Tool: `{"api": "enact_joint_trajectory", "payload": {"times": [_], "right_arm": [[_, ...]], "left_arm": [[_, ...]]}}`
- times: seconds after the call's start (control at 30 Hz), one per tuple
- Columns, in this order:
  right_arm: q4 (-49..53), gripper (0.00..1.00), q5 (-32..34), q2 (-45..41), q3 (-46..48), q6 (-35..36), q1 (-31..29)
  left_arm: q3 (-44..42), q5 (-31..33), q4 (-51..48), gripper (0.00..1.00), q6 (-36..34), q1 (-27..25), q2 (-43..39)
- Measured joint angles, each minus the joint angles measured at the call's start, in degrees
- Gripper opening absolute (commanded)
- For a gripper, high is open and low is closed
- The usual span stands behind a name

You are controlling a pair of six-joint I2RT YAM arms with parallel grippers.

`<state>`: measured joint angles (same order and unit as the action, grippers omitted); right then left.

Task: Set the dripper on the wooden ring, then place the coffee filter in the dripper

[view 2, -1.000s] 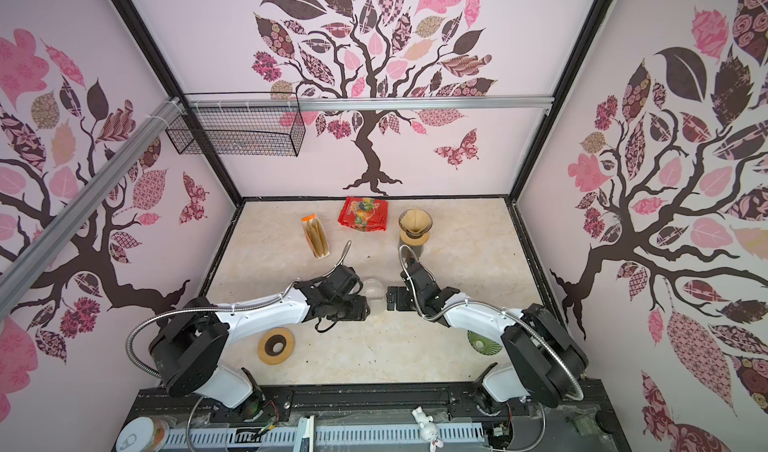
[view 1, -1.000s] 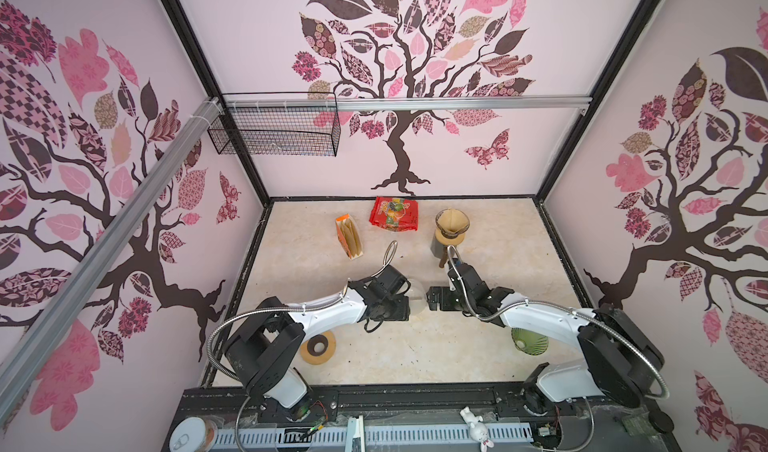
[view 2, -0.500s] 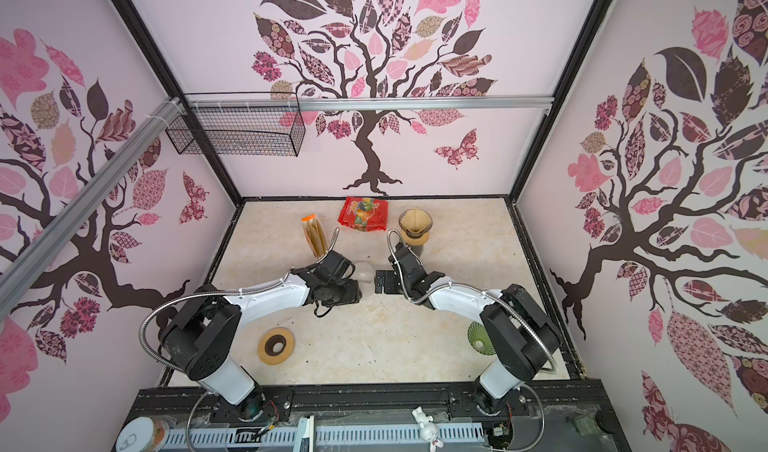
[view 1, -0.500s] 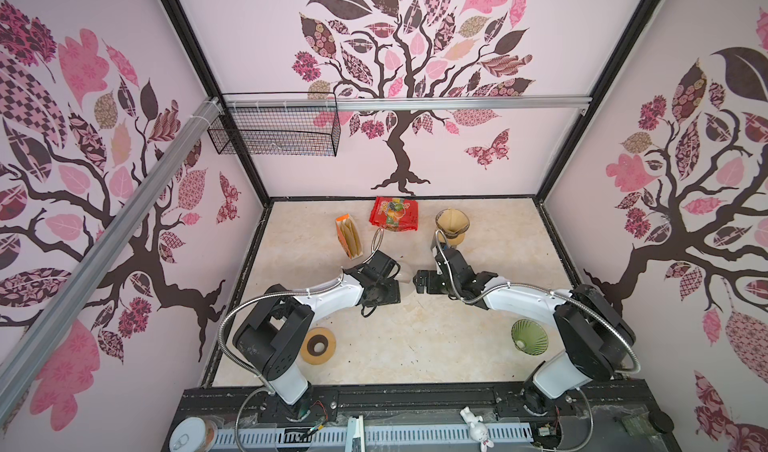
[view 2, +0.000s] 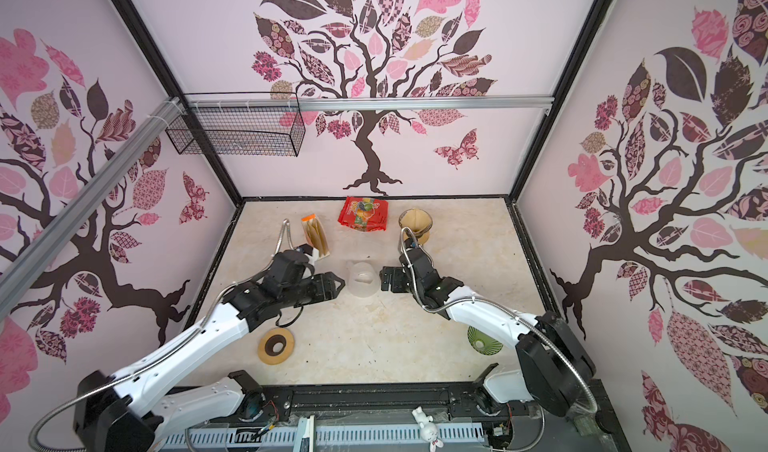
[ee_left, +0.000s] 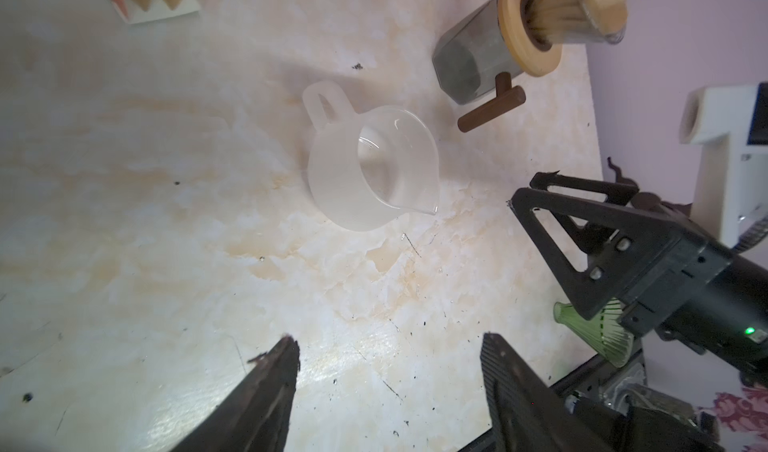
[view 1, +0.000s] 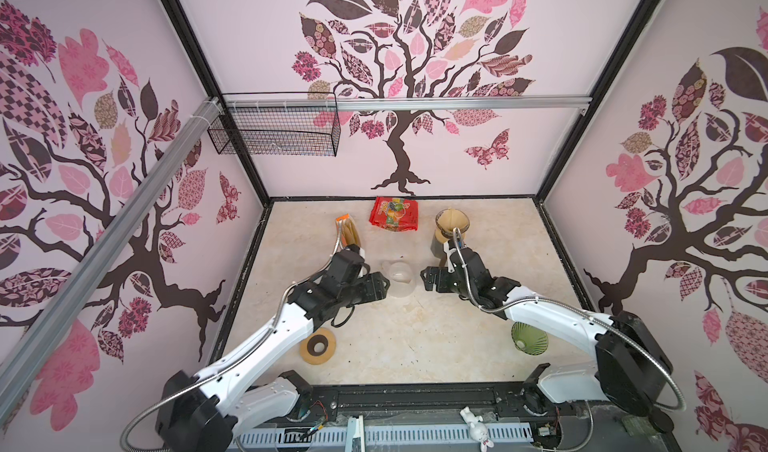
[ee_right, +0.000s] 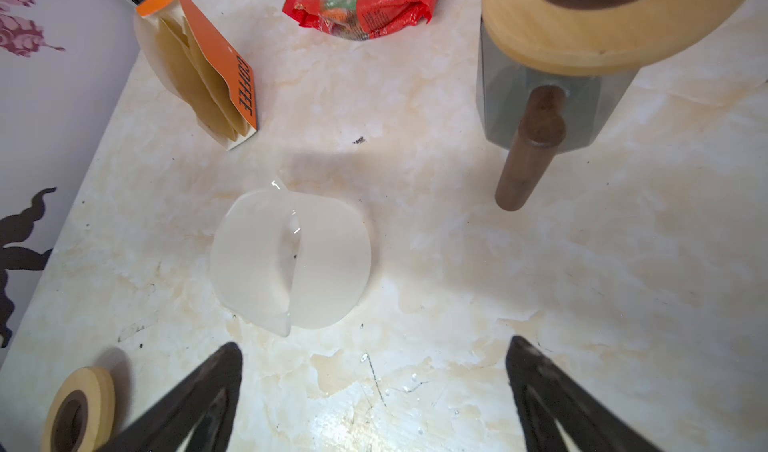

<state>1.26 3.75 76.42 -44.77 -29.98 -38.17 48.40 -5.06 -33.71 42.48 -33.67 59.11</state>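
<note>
Open and empty, the left hand (view 1: 385,282) hovers at nine o'clock of the jug (view 1: 398,278). The right hand (view 1: 424,279), likewise, at three.

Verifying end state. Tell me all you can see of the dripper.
The dripper is a clear glass cone in a pale wooden collar. It stands upright on a grey jar at the table's back right. A tan filter already sits inside. The left gripper and right gripper hang clear of it.
</note>
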Motion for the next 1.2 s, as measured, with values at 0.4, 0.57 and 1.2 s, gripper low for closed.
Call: {"api": "enact_joint_trajectory", "payload": {"times": [0.4,0.57,1.2], "right_arm": [[13.03,1.0,-5.51,-11.63,-7.15,-4.76,0.0],[19.67,1.0,-5.7,-13.92,-13.46,-9.55,0.0],[33.62,1.0,-12.68,-13.94,-26.58,-18.84,3.45]], "left_arm": [[-9.64,-2.12,-19.91,0.92,11.04,25.33,-22.43],[-12.02,0.28,-24.13,0.96,15.43,26.32,-21.7],[-22.64,3.15,-23.67,0.95,28.37,26.53,-14.91]]}}
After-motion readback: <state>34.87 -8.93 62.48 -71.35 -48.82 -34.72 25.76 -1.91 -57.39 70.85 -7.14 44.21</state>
